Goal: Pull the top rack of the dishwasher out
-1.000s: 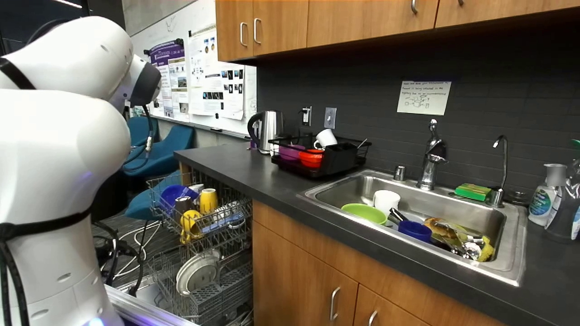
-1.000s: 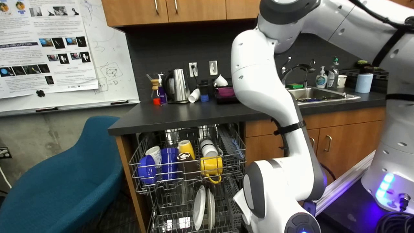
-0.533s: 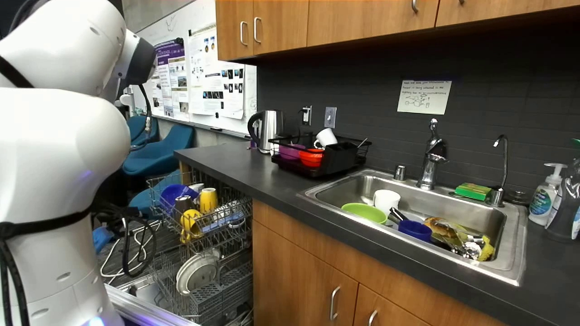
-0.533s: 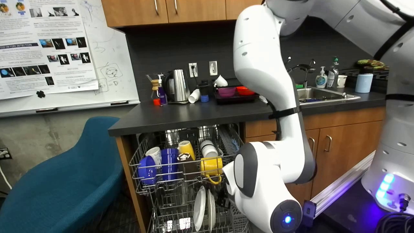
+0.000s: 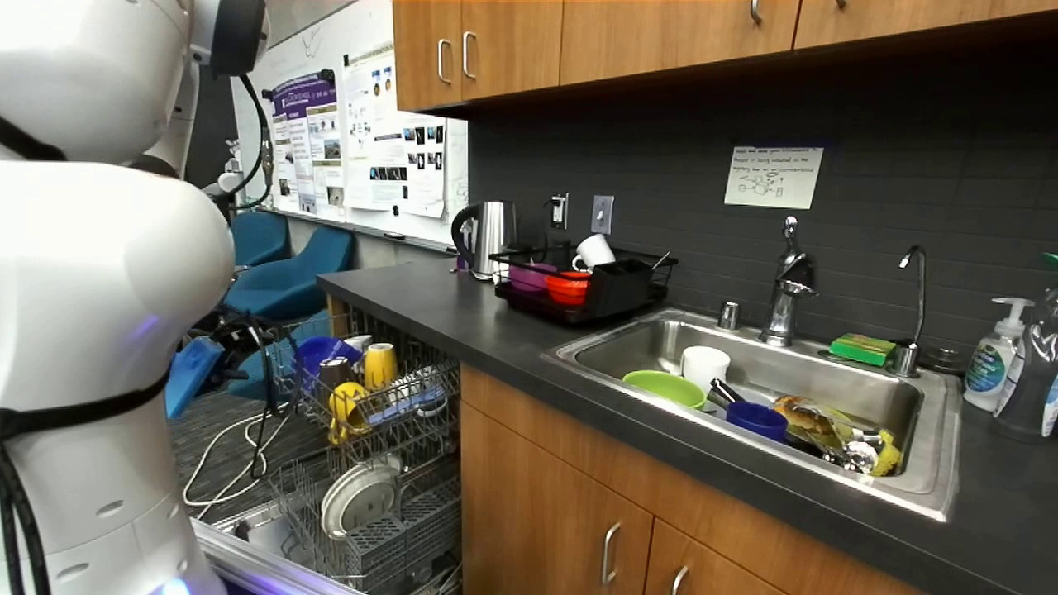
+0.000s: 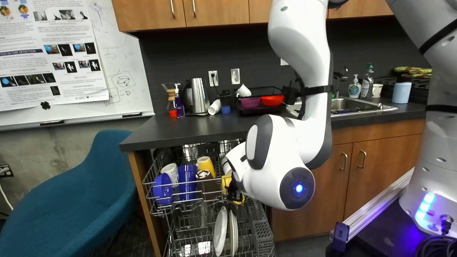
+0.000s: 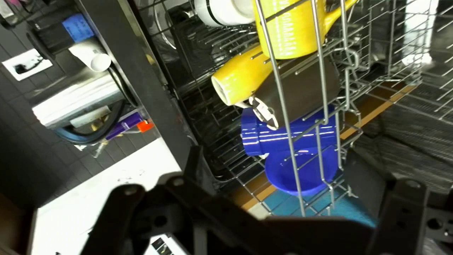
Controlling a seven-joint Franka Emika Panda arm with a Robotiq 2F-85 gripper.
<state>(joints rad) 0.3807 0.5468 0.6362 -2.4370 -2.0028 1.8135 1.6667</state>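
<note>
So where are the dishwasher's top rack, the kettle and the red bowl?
Top rack (image 7: 299,194): wrist view, front wire.
Kettle (image 6: 199,97): in an exterior view, its silver body.
Red bowl (image 6: 272,101): in an exterior view, its outer side.

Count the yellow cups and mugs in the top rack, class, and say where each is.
2, both in the top rack: a yellow mug at its front, and a yellow cup deeper in, behind the brown cup. Others may be hidden farther back.
</note>
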